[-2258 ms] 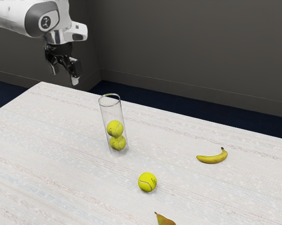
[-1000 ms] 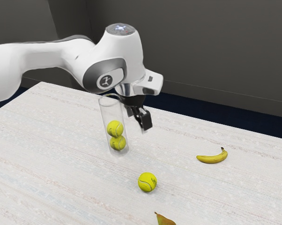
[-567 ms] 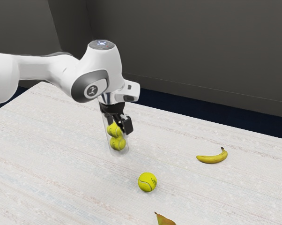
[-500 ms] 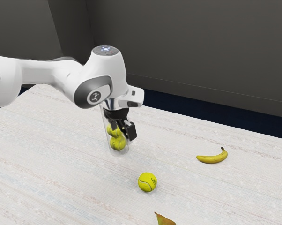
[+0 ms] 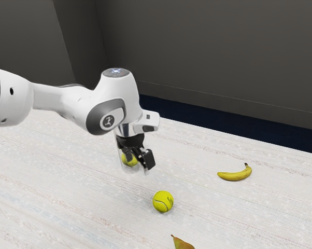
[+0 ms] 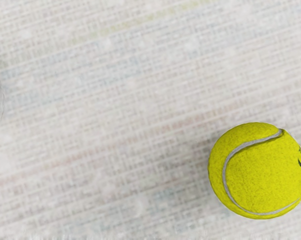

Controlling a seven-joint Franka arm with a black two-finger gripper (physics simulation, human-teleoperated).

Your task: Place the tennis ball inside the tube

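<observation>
Arm (image 5: 62, 102) reaches in from the ext. view's left, out over the table (image 5: 42, 181), w/ its wrist bent so my hand (image 5: 139, 165) points down. Next along, there's the clear tube (image 5: 129, 169), upright and partly hidden by the hand, w/ a yellow ball (image 5: 126, 161) visible low inside. My hand's right at the tube in this view; can't tell if they touch. Fingers are spread, nothing btwn them, tips low over the table. Moving right, here's the loose tennis ball (image 5: 162, 201), out on the table near the hand and outside the tube; wrist cam has it too, seam and a bit of dark print showing. Then a pear (image 5: 182, 243), partly cut off at the ext. view's lower edge, and last, a banana (image 5: 235, 174), lying well apart from the tube.
</observation>
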